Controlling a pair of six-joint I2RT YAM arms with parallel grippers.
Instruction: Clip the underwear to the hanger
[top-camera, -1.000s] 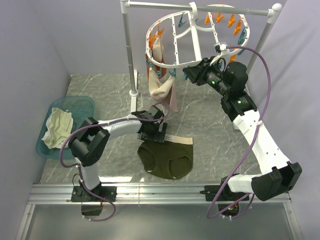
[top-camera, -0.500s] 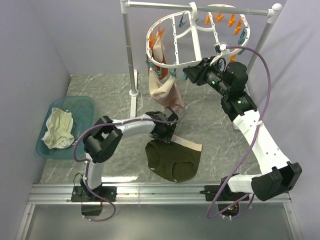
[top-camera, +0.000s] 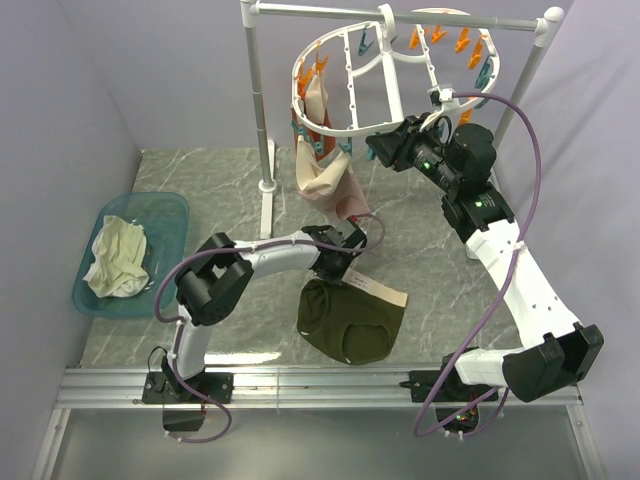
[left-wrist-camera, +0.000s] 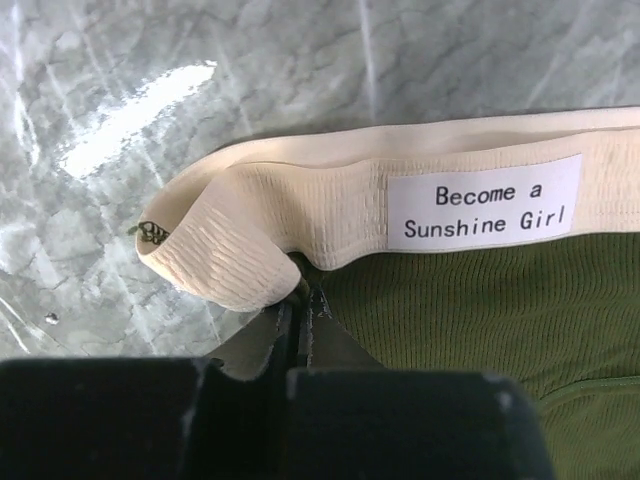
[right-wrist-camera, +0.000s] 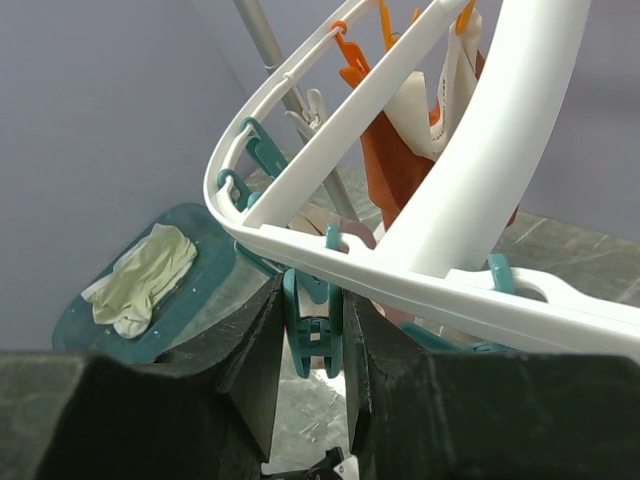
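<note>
**Left pincer (top-camera: 342, 272) has shut on the dark green cloth underwear (top-camera: 350, 318)**

Since a moment ago, the left pincer has slid to the right across the grey marble table (top-camera: 430, 240) and closed. It was wide open before. The underwear has slid along with it, and its left side is now bunched up.

From the left wrist, the two black fingers (left-wrist-camera: 300, 320) are pressed together. They pinch the underwear (left-wrist-camera: 480, 340) at its left end, just under the pale beige waistband (left-wrist-camera: 320, 205), which folds over right above the tips. A white label (left-wrist-camera: 485, 210) sits on the band, off to the right of the pinch. The rest of the underwear lies flat on the table, spread out to the right of the pincer and toward the arm bases.

The right pincer (top-camera: 378, 148) has not moved. It is up high at the near rim of the big white oval plastic hanger (top-camera: 390, 90). Its fingers squeeze a teal plastic clothespin (right-wrist-camera: 312, 335) that hangs under the rim (right-wrist-camera: 500, 150).

Pink and red clothes (top-camera: 325, 180) hang from the hanger, well above the underwear. A cream cloth (top-camera: 118, 258) lies in a teal tub (top-camera: 165, 205) far to the left.
</note>
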